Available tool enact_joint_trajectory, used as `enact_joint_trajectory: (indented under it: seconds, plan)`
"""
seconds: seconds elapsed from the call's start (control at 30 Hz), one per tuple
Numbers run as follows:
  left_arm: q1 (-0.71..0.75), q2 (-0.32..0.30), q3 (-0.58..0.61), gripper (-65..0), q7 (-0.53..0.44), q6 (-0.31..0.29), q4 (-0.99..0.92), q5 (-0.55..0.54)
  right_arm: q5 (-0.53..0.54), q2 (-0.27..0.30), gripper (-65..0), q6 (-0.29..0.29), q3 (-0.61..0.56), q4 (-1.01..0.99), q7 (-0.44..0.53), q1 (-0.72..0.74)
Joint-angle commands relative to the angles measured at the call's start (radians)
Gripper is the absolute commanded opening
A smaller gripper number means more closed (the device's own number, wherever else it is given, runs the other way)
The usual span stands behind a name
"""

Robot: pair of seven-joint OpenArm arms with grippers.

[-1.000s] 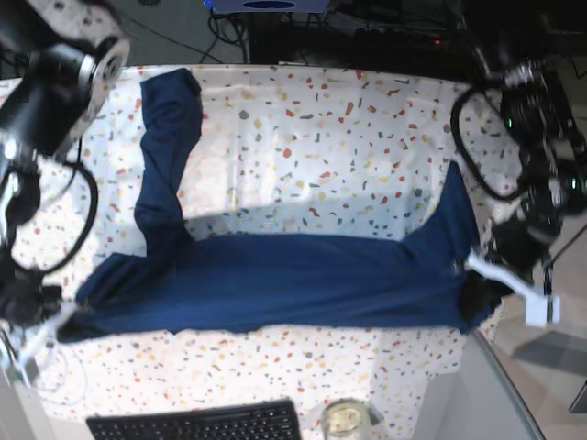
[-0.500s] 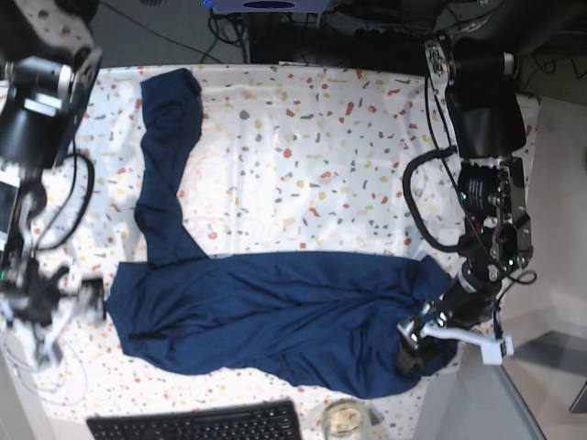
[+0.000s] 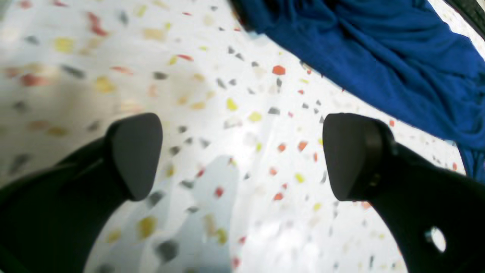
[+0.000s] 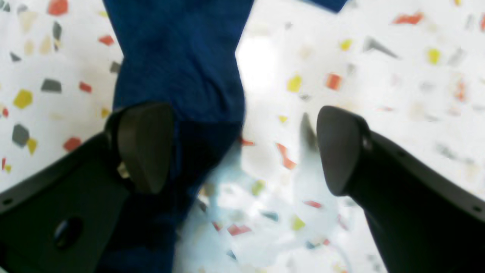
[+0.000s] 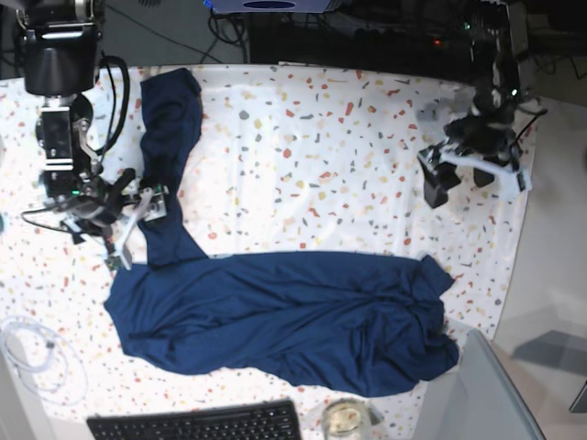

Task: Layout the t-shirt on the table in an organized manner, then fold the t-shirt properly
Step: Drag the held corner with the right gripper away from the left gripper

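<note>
Both claws up off t-shirt (image 5: 275,312)

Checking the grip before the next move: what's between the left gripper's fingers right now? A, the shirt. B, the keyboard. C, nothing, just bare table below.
C: the left gripper is open over the speckled table, with the shirt off to one side.

Both wrist views are soft with blur — the table (image 3: 212,113) flecks smear. The t-shirt (image 4: 182,68) runs off each wrist view's top edge. In the base view, a keyboard (image 5: 197,423) and jar (image 5: 344,420) are cropped at the bottom.
</note>
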Motion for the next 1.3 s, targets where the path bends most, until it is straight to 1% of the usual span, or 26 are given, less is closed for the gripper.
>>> enact_joint_trajectory:
  seconds: [0.0, 0.07, 0.1, 0.13, 0.17, 0.2, 0.27, 0.3, 0.33, 0.4, 0.5, 0.63, 0.7, 0.8, 0.87, 0.97, 1.03, 1.07, 1.1, 1.17, 1.2, 1.23, 1.27]
  plan:
    - [0.022, -0.008, -0.021, -0.5, -0.017, -0.040, 0.029, -0.008, 0.010, 0.004, -11.1, 0.000, -0.012, -0.011, 0.027, 0.026]
    - [0.058, -0.004, -0.067, -0.5, -0.017, -0.106, 0.034, -0.009, 0.010, 0.001, -11.6, 0.000, -0.032, -0.065, 0.036, 0.034]
    - [0.071, -0.003, -0.094, -0.5, -0.017, -0.135, 0.031, -0.009, 0.012, 0.001, -12.8, 0.000, -0.040, -0.080, 0.036, 0.036]
    - [0.080, 0.000, -0.119, -0.5, -0.017, -0.155, 0.029, -0.009, 0.012, 0.001, -16.1, 0.000, -0.050, -0.085, 0.035, 0.033]
    - [0.089, 0.002, -0.140, -0.5, -0.017, -0.174, 0.029, -0.009, 0.013, 0.001, -23.4, 0.000, -0.057, -0.083, 0.033, 0.019]
    - [0.101, 0.002, -0.154, -0.5, -0.017, -0.183, 0.029, -0.009, 0.013, 0.001, -33.6, 0.001, -0.058, -0.072, 0.033, -0.004]
    - [0.114, 0.002, -0.168, -0.5, -0.017, -0.186, 0.029, -0.008, 0.013, 0.001, -57.6, 0.001, -0.057, -0.002, 0.033, -0.066]
    - [0.120, 0.002, -0.171, -0.5, -0.017, -0.186, 0.029, -0.005, 0.013, 0.001, -65.0, 0.001, -0.057, 0.058, 0.033, -0.112]
    - [0.129, -0.001, -0.171, -0.5, -0.017, -0.186, 0.029, -0.005, 0.013, 0.001, -65.0, 0.001, -0.057, 0.125, 0.033, -0.164]
    - [0.134, -0.001, -0.170, -0.5, -0.017, -0.186, 0.029, -0.005, 0.013, 0.001, -61.7, 0.001, -0.047, 0.256, 0.033, -0.257]
    - [0.134, 0.000, -0.162, -0.7, -0.017, -0.186, 0.029, -0.003, 0.013, 0.001, -65.0, 0.001, 0.005, 0.465, 0.033, -0.419]
    - [0.128, 0.015, -0.160, -0.7, -0.017, -0.186, 0.029, -0.003, 0.015, -0.001, -65.0, 0.001, 0.088, 0.676, 0.033, -0.583]
    - [0.128, 0.015, -0.160, -0.7, -0.017, -0.186, 0.029, -0.003, 0.015, -0.020, -65.0, 0.001, 0.141, 0.756, 0.035, -0.646]
    - [0.126, 0.015, -0.160, -0.7, -0.017, -0.186, 0.029, -0.003, 0.015, -0.079, -65.0, 0.003, 0.258, 0.841, 0.038, -0.705]
    - [0.128, 0.015, -0.160, -0.7, -0.017, -0.186, 0.029, -0.003, 0.015, -0.116, -65.0, 0.004, 0.325, 0.845, 0.040, -0.715]
    - [0.129, 0.012, -0.162, -0.7, -0.017, -0.186, 0.029, -0.003, 0.018, -0.139, -65.0, 0.004, 0.391, 0.844, 0.040, -0.716]
    - [0.129, 0.011, -0.162, -1.8, -0.017, -0.186, 0.029, -0.003, 0.049, -0.163, -65.0, 0.004, 0.430, 0.847, 0.040, -0.718]
    - [0.129, 0.011, -0.162, -4.9, -0.017, -0.186, 0.029, -0.003, 0.084, -0.168, -65.0, 0.009, 0.450, 0.848, 0.040, -0.721]
    - [0.128, 0.011, -0.162, -9.5, -0.017, -0.186, 0.029, -0.003, 0.122, -0.169, -65.0, 0.030, 0.467, 0.847, 0.038, -0.722]
    - [0.123, 0.011, -0.162, -20.2, -0.017, -0.186, 0.016, -0.002, 0.179, -0.169, -65.0, 0.107, 0.488, 0.844, 0.030, -0.728]
    - [0.115, 0.011, -0.162, -25.7, -0.017, -0.186, 0.005, -0.002, 0.190, -0.174, -65.0, 0.150, 0.490, 0.841, 0.012, -0.736]
    - [0.098, 0.009, -0.160, -29.8, -0.017, -0.186, -0.009, -0.002, 0.190, -0.175, -65.0, 0.185, 0.487, 0.841, -0.017, -0.739]
    - [0.085, 0.011, -0.160, -33.7, -0.017, -0.186, -0.029, -0.002, 0.190, -0.175, -65.0, 0.205, 0.487, 0.834, -0.045, -0.739]
